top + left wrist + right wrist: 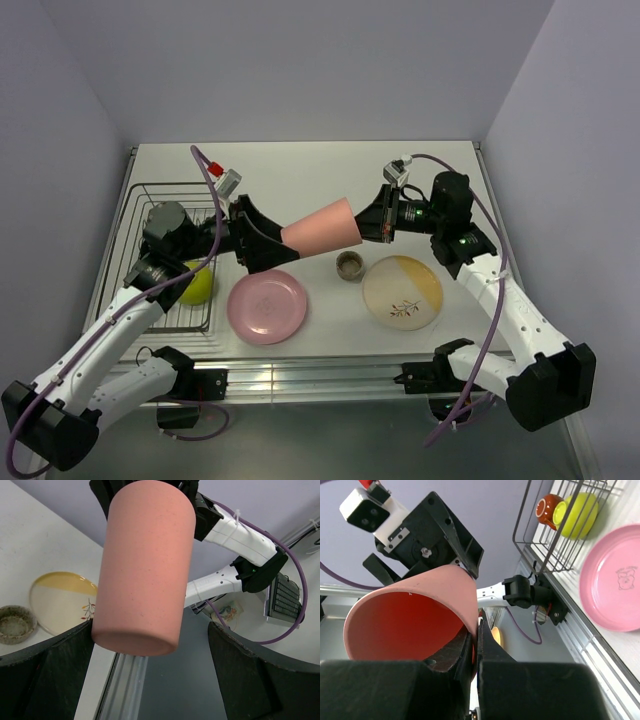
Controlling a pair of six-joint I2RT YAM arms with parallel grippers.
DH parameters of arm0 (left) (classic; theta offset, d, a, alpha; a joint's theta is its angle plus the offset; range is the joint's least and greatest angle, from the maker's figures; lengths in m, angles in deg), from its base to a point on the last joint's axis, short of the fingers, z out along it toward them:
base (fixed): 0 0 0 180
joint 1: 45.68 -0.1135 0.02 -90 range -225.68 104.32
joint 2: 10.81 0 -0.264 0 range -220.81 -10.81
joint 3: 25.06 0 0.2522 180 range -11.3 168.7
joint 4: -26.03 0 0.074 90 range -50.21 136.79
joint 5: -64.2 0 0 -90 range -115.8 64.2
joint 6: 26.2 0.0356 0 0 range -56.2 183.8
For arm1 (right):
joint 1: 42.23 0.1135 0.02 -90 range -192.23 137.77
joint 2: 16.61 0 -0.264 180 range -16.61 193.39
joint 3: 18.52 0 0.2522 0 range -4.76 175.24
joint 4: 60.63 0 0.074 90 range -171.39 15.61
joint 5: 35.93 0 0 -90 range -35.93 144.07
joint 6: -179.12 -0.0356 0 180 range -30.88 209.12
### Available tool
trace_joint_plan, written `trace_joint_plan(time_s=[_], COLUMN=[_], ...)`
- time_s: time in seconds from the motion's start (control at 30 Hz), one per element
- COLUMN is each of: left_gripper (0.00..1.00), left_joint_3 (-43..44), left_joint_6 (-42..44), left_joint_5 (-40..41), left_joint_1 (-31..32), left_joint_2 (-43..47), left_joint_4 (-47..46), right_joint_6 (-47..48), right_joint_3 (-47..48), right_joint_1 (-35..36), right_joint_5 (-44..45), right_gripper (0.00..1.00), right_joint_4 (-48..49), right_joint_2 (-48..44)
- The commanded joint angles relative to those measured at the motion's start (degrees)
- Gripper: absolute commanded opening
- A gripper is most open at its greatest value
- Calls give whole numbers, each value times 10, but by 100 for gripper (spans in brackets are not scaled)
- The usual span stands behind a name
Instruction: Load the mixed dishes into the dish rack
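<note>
The salmon-pink cup point(322, 228) lies sideways in the air over the table's middle. My right gripper point(368, 222) is shut on its rim, one finger inside and one outside, as the right wrist view point(476, 630) shows. My left gripper point(268, 238) is open, its jaws either side of the cup's base point(145, 570), with a wide gap on one side. The lime-green bowl point(197, 283) and the red-orange mug point(547, 509) sit in the dark wire dish rack point(160, 186). The pink plate point(267, 306), the grey-tan cup point(350, 266) and the cream-and-orange plate point(402, 291) lie on the table.
The rack stands at the table's left side, partly under my left arm. The plates and the small cup lie in a row below the two grippers. Pale lavender walls close the table at the back and both sides.
</note>
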State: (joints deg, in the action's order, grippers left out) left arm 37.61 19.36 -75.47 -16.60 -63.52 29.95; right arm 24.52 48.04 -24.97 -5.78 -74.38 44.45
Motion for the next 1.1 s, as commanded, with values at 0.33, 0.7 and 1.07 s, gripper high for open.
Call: trace_joint_plan(time_s=[0.33,0.7,1.07], left_gripper=[95,0,0], left_joint_3=[10,43,107], left_joint_6=[-20,4,53], left_joint_5=[24,69,210], left_joint_1=[32,34,-14], left_joint_2=[-13,-15,56], left_joint_4=[-76,-2,256], right_joint_6=[-66,-12,204], right_joint_3=[-24,5,102], right_joint_1=[2,3,-28], right_joint_5=[-29,-16,110], right_gripper=[0,2,100], right_joint_4=[127,67,-219], right_joint_2=[9,16,33])
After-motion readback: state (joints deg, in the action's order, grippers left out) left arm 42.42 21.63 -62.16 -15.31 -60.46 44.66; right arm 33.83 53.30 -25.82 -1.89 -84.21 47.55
